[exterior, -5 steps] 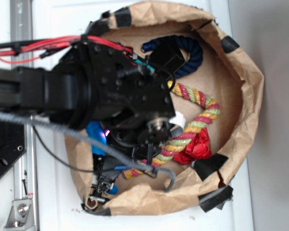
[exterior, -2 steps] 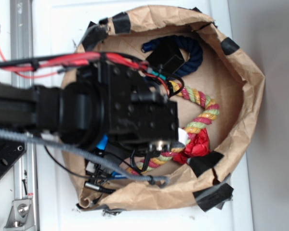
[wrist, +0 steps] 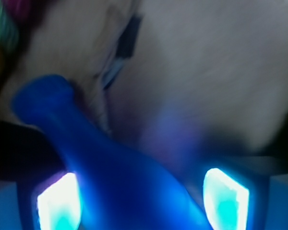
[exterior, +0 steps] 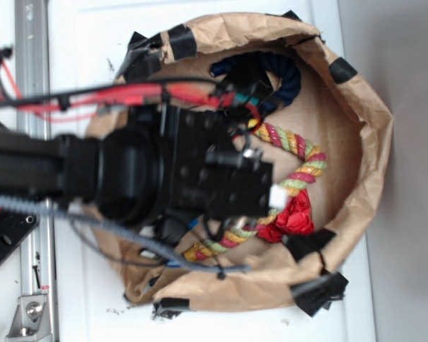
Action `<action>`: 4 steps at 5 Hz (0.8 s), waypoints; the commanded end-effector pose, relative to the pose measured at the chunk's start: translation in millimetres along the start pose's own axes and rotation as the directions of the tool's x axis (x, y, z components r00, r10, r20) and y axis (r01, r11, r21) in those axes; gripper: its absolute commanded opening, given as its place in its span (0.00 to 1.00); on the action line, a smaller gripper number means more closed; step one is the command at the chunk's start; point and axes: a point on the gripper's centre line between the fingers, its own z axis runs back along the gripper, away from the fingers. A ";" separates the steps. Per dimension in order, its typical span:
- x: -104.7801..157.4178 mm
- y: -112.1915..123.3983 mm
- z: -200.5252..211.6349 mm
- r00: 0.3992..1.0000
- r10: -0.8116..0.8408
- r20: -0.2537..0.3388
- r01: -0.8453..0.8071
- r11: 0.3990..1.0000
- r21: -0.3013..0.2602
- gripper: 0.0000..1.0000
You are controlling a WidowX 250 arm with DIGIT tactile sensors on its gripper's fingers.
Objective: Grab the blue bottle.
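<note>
A brown paper basket [exterior: 357, 121] with black tape on its rim sits on a white table [exterior: 85, 28]. The black robot arm [exterior: 128, 178] reaches in from the left and covers most of the basket's left half, red wires running along its top. A twisted rope of many colours [exterior: 299, 171] curves through the right side, with a crumpled red thing [exterior: 292, 217] at its near bend. A dark navy rope [exterior: 289, 78] arcs along the far wall.

In the wrist view the blue bottle [wrist: 110, 167] lies slantwise, narrow end up-left, wide end between the two glowing fingers [wrist: 225, 196]. The gripper [wrist: 141, 199] stands open around it; the right finger is clear of the bottle, but contact on the left is blurred.
</note>
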 end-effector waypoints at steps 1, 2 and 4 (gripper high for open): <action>-15.8 42.9 59.5 0.970 0.118 0.213 -0.095 0.989 -0.115 1.00; -19.3 35.5 65.0 0.963 0.101 0.251 -0.054 0.981 -0.187 1.00; -24.2 14.5 8.4 0.956 -0.144 0.256 0.179 0.977 -0.120 1.00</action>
